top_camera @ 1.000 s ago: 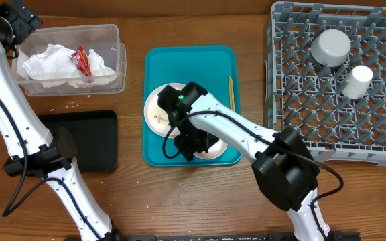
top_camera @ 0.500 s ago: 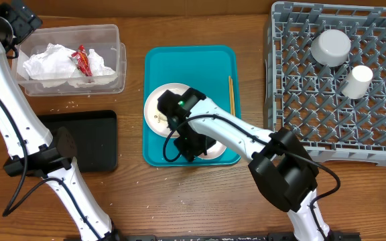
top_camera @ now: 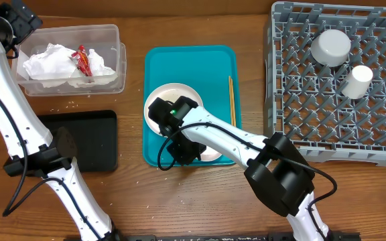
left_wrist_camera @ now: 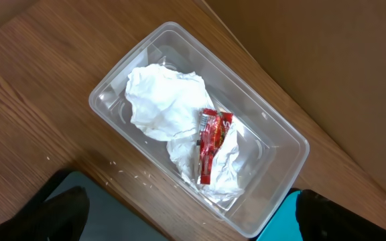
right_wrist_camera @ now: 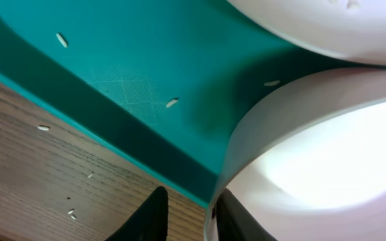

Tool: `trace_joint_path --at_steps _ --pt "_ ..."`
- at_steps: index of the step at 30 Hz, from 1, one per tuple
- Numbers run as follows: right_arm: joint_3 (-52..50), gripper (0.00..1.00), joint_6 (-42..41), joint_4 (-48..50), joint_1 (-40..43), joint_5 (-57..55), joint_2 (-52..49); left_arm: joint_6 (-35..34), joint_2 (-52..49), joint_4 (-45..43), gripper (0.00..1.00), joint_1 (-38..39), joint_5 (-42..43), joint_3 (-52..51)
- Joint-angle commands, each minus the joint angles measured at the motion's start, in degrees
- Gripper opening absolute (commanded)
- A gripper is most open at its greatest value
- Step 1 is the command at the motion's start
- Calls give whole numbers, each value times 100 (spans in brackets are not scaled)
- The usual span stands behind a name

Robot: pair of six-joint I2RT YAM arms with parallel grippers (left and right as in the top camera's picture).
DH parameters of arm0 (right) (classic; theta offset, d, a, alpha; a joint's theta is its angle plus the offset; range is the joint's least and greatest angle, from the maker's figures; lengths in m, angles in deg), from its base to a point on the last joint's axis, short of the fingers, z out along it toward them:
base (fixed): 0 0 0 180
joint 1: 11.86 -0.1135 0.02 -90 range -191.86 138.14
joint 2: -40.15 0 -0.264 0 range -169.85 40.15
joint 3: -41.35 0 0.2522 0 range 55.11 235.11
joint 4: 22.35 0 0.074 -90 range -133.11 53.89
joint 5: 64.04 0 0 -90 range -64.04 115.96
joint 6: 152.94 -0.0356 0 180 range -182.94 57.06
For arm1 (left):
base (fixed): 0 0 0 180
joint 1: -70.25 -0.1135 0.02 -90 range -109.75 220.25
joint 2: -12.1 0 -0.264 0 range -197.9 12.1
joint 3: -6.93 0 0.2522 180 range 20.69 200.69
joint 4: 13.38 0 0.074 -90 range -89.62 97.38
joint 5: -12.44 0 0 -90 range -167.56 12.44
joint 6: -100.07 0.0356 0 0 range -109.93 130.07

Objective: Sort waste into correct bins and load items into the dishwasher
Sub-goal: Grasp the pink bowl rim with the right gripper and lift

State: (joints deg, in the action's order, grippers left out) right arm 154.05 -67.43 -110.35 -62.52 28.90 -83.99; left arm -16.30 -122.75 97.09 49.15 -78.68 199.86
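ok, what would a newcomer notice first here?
The right tool, straddling the rim of the small white dish at the near edge of the teal tray. The clear tub far left, holding crumpled napkins and a red wrapper; the grey rack on the right holds a bowl and cup.

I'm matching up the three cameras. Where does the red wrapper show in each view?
Overhead: red wrapper at upper left, on napkins inside the clear tub.
Left wrist: near centre, in the same tub.
Right wrist: not in it; it shows the teal tray.
Shared landmark: the clear tub, in overhead and left wrist.
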Motion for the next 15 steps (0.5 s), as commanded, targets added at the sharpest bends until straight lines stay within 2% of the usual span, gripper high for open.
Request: trace_joint_path --at_steps 1,3,7,15 --pt "-42 18 -20 28 4 -35 79 131 17 9 100 -22 -37 11" --pt "-42 10 -20 33 4 -35 79 129 17 9 100 -22 -37 11" --pt "24 4 -17 24 17 -37 81 129 17 9 100 -22 -39 11" --pt "881 4 -15 -468 83 -400 87 129 17 9 100 -22 -39 11"
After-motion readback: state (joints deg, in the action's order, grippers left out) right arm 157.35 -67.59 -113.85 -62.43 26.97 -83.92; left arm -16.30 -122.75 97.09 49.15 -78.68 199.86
